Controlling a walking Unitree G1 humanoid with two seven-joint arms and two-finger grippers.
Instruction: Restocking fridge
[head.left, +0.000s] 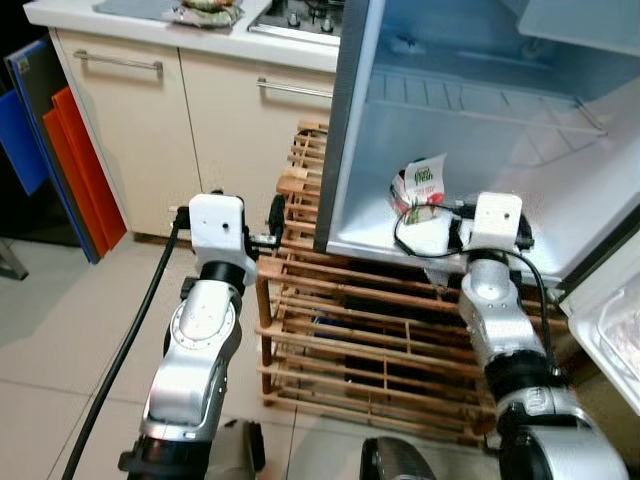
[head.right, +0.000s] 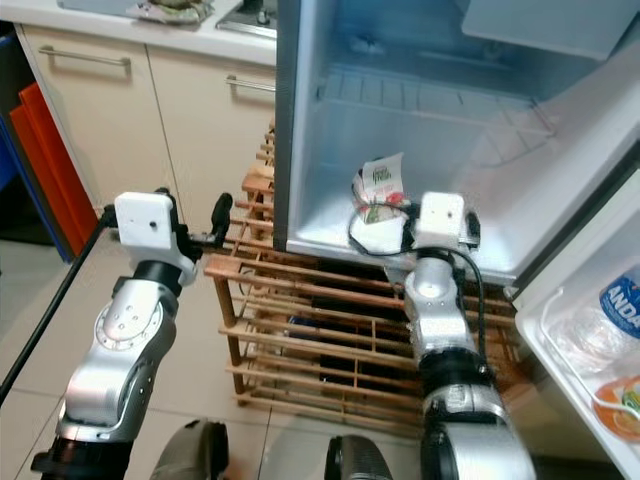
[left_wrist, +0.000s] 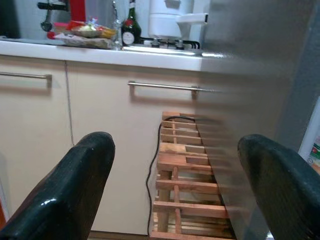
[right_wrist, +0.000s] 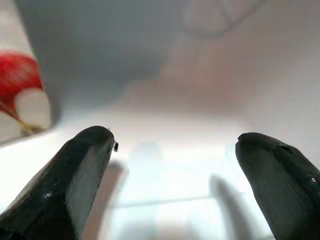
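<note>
With the carton (head.left: 420, 188) standing on the fridge floor (head.left: 520, 235), the right gripper (right_wrist: 172, 165) sits just beside it, fingers spread and empty. Left gripper (left_wrist: 175, 175) waits released outside, facing the cabinet (left_wrist: 100, 130)

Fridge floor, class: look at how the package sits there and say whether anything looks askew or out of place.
The package on the fridge floor looks crumpled and leans to one side rather than standing straight, close to the front edge. The open right gripper points past it, with the package at its side. Nothing looks spilled.

head stereo: down at fridge (head.left: 480, 120) | wrists: close, forward along fingers
</note>
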